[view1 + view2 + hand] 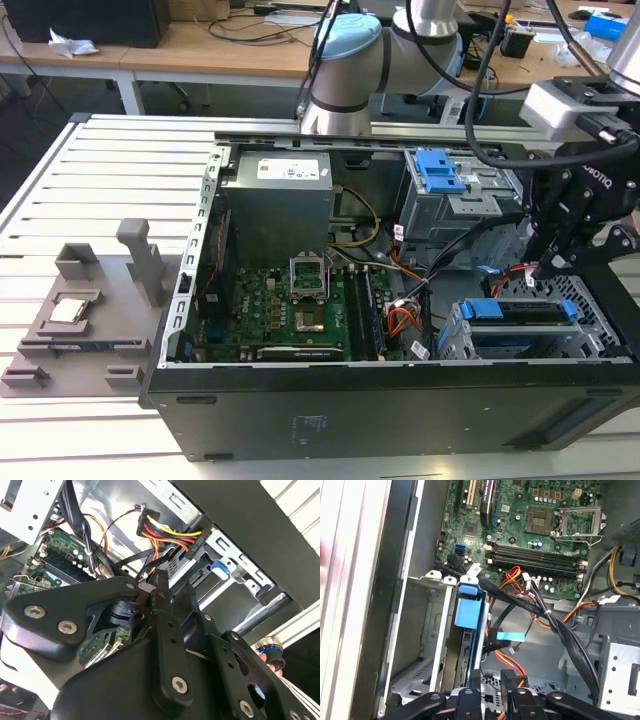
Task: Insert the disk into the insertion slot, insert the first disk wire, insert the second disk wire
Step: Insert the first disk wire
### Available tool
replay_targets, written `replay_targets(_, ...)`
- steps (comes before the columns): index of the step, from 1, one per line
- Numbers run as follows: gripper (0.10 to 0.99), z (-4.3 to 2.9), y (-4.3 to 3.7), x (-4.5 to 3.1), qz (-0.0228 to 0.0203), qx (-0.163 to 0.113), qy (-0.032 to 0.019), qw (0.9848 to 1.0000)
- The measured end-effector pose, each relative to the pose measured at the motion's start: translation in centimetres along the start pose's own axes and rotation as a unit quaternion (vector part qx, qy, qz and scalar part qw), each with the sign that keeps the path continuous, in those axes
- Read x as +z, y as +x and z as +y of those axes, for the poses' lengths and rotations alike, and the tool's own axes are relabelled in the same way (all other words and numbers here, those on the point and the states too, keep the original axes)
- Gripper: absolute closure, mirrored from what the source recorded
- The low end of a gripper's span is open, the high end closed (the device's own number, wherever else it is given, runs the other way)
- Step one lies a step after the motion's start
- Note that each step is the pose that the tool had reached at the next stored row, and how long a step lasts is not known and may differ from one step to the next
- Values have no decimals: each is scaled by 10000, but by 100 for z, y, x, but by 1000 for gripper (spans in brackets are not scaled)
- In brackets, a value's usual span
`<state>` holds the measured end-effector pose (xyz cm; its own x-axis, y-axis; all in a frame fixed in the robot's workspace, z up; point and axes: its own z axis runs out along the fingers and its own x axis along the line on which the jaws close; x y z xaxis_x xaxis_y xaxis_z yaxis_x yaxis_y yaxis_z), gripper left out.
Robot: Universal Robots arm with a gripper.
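Observation:
The disk (515, 312), silver in a blue carrier, lies in the insertion slot (590, 300), the perforated grey cage at the case's front on the exterior view's right. In the first wrist view the disk (469, 611) sits edge-on between the cage walls (427, 630). My black gripper (548, 262) hangs just above the disk's rear end, among the cables. A bundle of yellow, red and orange wires (170, 532) ends in a black plug right at the disk's back, just beyond my gripper (177, 587). A black cable with a blue tag (510, 636) also reaches the disk's rear near my gripper (491, 677).
The open case holds a green motherboard (300, 300), a grey power supply (275, 200) and a taller drive box with a blue latch (440, 170). Thick black cable bundles (560, 630) cross beside the cage. A grey fixture (80, 310) lies on the slatted table at the exterior view's left.

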<state>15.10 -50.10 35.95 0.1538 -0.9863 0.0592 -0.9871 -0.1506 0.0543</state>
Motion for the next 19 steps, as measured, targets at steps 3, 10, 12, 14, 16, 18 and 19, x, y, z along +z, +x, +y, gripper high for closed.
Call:
replay_targets(3, 784, -103, -6, -4, -9, -5, -68, 10000)
replay_targets(10, 784, -280, -2, -3, -17, -23, -162, 9999)
replay_targets(12, 784, -320, 0, 3, -16, -35, -177, 9998)
replay_targets(14, 784, -349, 3, 14, -4, -53, -190, 9998)
replay_targets(16, 784, -370, 6, 23, 13, -72, -196, 9998)
replay_targets(18, 784, -382, 6, 23, 35, -79, -200, 9998)
replay_targets(19, 784, -382, 7, 23, 35, -78, -200, 9998)
